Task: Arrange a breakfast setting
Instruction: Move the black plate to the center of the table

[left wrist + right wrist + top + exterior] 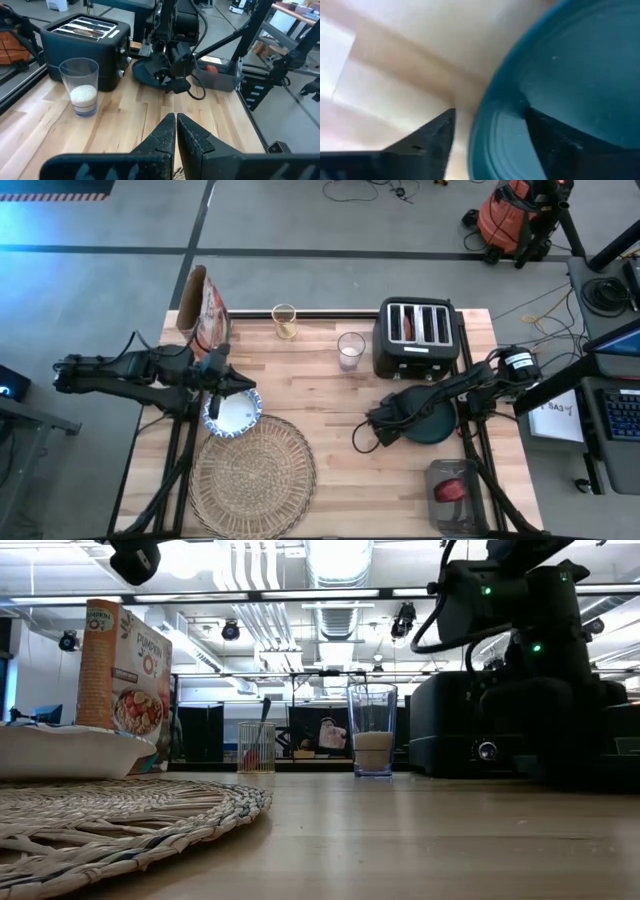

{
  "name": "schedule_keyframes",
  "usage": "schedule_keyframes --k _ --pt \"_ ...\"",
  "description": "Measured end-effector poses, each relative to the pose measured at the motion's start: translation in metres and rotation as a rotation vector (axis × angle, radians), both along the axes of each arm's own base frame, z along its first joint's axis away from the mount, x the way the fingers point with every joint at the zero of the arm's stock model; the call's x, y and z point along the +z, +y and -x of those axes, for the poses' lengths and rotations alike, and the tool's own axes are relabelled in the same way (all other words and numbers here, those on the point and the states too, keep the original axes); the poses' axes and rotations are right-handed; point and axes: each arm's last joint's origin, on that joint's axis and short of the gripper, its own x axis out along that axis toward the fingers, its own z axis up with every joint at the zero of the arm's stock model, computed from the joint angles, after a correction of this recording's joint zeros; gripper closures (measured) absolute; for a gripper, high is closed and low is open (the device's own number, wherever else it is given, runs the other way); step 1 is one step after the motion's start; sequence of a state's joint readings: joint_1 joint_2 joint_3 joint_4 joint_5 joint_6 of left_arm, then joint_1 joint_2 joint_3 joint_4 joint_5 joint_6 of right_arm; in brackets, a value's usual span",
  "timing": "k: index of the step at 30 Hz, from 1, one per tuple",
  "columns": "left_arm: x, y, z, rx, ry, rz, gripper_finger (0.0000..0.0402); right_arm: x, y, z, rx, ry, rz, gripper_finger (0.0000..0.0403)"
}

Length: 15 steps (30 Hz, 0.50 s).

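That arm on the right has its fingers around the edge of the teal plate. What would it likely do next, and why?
Probably close the right gripper fully on the teal plate. Its fingers straddle the rim, one over the plate and one outside it, with a gap showing. The plate lies on the table, apart from the placemat.

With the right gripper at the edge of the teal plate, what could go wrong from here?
1. The right gripper straddles only the teal plate's rim, one finger inside and one outside; such a shallow hold might slip or tilt the plate on lifting.
2. The plate sits close beside the toaster, so a lift or swing may knock it.
3. The bowl overlaps the straw placemat's edge under the shut left gripper; dragging the plate across could bump it.
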State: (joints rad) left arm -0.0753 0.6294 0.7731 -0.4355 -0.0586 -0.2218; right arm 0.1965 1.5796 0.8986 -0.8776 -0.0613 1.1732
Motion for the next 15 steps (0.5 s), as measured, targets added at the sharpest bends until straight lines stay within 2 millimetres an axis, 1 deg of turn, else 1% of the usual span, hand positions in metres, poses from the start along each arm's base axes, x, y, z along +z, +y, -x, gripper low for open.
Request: schedule_keyframes --k 2,5,8,12,15 --pt "0.0 0.0 0.0 0.0 -0.002 0.0 0.0402 0.002 0.001 0.0 0.002 -0.008 -0.009 0.022" --pt "0.0 0.0 0.001 0.001 -0.003 0.0 0.0402 0.002 0.001 -0.001 0.0 -0.018 -0.013 0.0258" --pt "0.0 0.0 0.001 0.001 -0.003 0.0 0.0402 0.002 0.001 -0.003 0.032 -0.042 -0.019 0.0286" --pt "0.0 0.0 0.001 0.002 -0.004 0.0 0.0402 0.004 0.004 -0.01 0.073 -0.12 -0.048 0.0321" --pt "0.001 0.0 0.001 0.003 -0.008 0.0 0.0402 0.007 0.005 -0.015 0.097 -0.144 -0.054 0.0347"
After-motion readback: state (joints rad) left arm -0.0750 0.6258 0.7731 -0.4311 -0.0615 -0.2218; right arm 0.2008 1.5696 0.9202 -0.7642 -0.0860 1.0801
